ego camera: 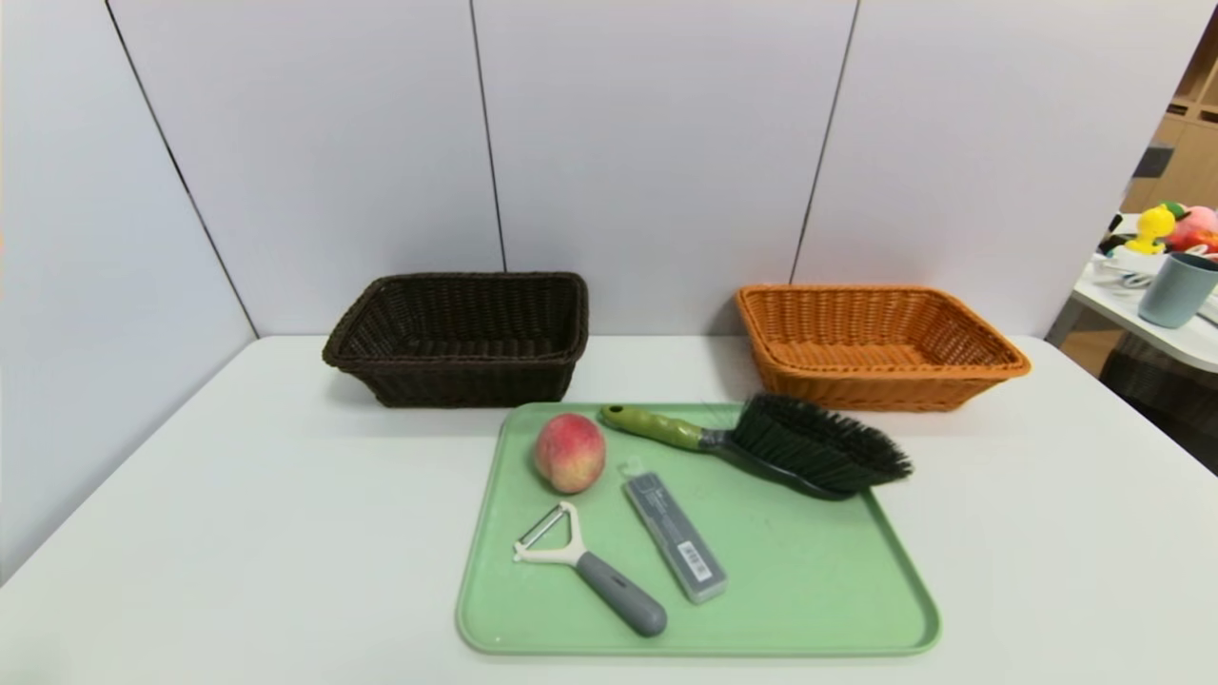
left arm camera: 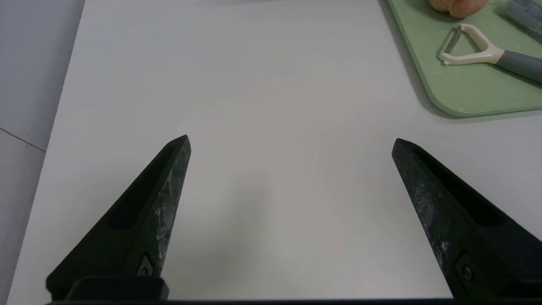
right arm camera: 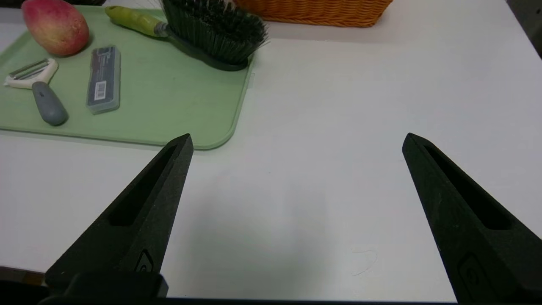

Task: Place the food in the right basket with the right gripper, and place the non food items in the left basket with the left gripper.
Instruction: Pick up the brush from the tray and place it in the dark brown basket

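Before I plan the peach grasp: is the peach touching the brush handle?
Apart. The head view shows a strip of green tray between the peach and the brush handle's tip.

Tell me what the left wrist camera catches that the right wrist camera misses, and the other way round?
Only the left wrist view shows the left gripper, jaws open over bare table. Only the right wrist view shows the right gripper, also open, plus the brush and the orange basket. Both show the green tray, peach, peeler and grey case.

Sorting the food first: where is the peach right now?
In the head view the peach sits on the far left part of the green tray, beside the brush handle, just beyond the peeler.
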You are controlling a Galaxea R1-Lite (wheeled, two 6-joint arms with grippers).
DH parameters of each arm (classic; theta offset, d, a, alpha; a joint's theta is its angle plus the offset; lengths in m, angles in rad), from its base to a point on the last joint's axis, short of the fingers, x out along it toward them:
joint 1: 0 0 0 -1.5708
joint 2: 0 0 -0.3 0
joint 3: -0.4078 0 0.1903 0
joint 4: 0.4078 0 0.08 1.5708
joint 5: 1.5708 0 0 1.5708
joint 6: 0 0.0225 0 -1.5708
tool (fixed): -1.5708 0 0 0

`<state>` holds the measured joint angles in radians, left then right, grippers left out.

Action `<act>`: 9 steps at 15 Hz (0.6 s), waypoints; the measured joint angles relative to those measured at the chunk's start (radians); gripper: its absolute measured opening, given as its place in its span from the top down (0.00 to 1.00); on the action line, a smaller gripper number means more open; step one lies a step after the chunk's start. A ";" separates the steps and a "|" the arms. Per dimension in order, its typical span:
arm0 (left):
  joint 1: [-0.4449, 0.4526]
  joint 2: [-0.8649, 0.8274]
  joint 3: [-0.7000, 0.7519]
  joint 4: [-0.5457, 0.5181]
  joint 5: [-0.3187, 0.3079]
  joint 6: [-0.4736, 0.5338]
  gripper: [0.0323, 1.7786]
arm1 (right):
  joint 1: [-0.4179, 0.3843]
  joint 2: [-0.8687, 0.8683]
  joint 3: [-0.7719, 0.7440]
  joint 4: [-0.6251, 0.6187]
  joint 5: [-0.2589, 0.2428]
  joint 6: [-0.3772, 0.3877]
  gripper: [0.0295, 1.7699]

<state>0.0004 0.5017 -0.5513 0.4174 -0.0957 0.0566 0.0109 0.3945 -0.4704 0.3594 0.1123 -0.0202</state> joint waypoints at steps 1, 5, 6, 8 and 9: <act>0.000 0.069 -0.046 0.013 -0.005 0.001 0.05 | 0.001 0.070 -0.050 0.032 0.002 0.001 0.03; 0.000 0.354 -0.223 0.048 -0.039 -0.001 0.05 | 0.002 0.315 -0.251 0.187 0.030 0.001 0.03; 0.000 0.414 -0.274 0.065 -0.045 -0.001 0.05 | 0.004 0.367 -0.298 0.237 0.043 -0.002 0.03; -0.003 0.517 -0.372 0.124 -0.060 0.002 0.05 | 0.014 0.452 -0.357 0.309 0.065 -0.006 0.03; -0.006 0.561 -0.409 0.141 -0.076 0.006 0.05 | 0.018 0.493 -0.384 0.340 0.070 -0.007 0.03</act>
<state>-0.0051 1.0630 -0.9598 0.5581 -0.1713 0.0623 0.0291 0.8879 -0.8547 0.6994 0.1821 -0.0272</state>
